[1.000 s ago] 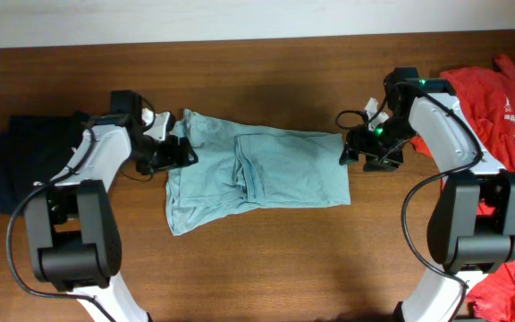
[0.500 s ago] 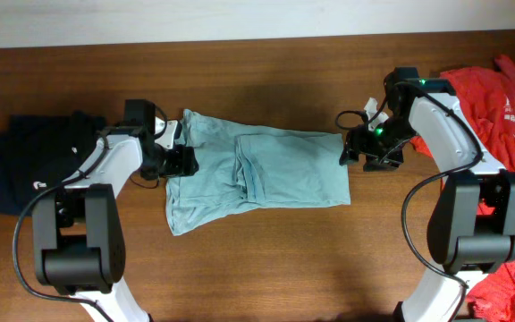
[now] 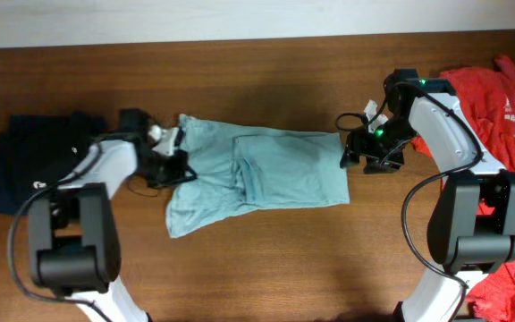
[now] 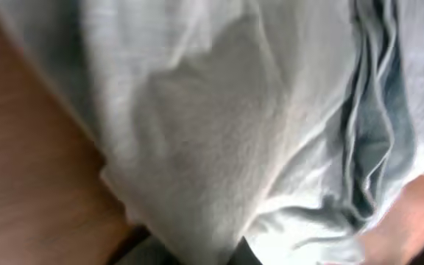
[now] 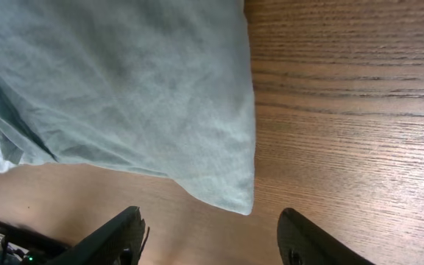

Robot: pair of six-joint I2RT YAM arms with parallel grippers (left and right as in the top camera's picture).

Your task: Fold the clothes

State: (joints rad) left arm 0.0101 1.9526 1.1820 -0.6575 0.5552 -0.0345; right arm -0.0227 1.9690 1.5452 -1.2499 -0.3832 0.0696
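A pale blue-green garment [image 3: 266,174] lies partly folded across the middle of the table. My left gripper [image 3: 177,166] is shut on its left edge. In the left wrist view the cloth [image 4: 219,132] fills the frame and runs down between the dark fingertips [image 4: 152,255] of that gripper [image 4: 197,255]. My right gripper [image 3: 354,152] stands open at the garment's right end, low over the wood. In the right wrist view the cloth's corner [image 5: 230,193] lies just ahead of the gap of the gripper [image 5: 212,239], touching neither finger.
A dark navy pile of clothes [image 3: 34,161] lies at the left end of the table. A red garment [image 3: 499,98] is heaped at the right end, partly under the right arm. Bare wood [image 3: 266,268] runs along the front.
My left gripper has slid right onto the garment's left edge and shut on it, bunching the cloth slightly. The right gripper has stayed where it was, open.
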